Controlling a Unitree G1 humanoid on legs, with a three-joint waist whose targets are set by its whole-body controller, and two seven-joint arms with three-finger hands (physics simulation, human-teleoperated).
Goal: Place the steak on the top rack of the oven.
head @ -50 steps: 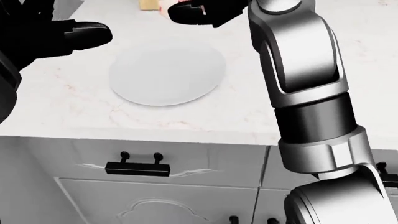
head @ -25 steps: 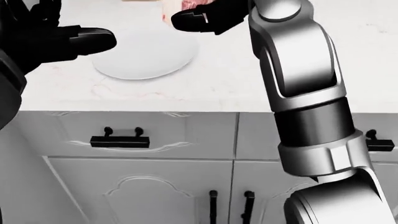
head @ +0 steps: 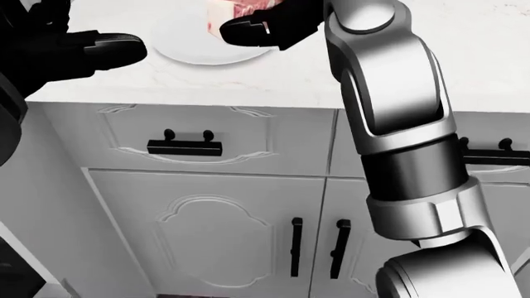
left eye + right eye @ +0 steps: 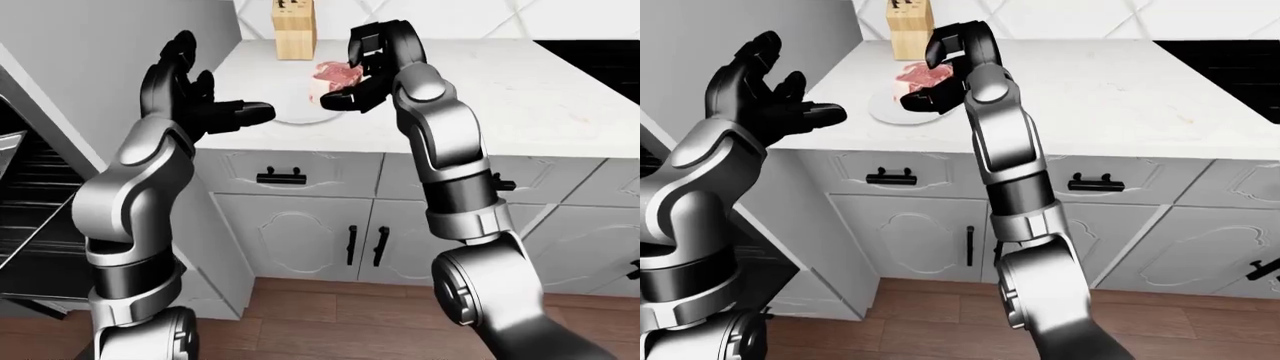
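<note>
The steak (image 4: 330,74), pink and marbled, hangs just above the white plate (image 4: 297,114) on the marble counter (image 4: 500,97). My right hand (image 4: 352,81) is shut on it, thumb beneath and fingers over the top. In the head view only the steak's lower edge (image 3: 242,10) shows at the top, above the plate (image 3: 203,54). My left hand (image 4: 215,105) is raised left of the plate, open, fingers spread and holding nothing. The open oven (image 4: 25,202), with dark wire racks, fills the left edge of the left-eye view.
A wooden knife block (image 4: 294,28) stands on the counter beyond the plate. A black stove top (image 4: 595,56) lies at the top right. White drawers and cabinet doors (image 3: 215,230) with black handles sit below the counter. The floor (image 4: 320,322) is wood.
The camera has drawn back from the counter: the plate and counter edge slid up the head view and more cabinet front shows. The steak stays in my right hand.
</note>
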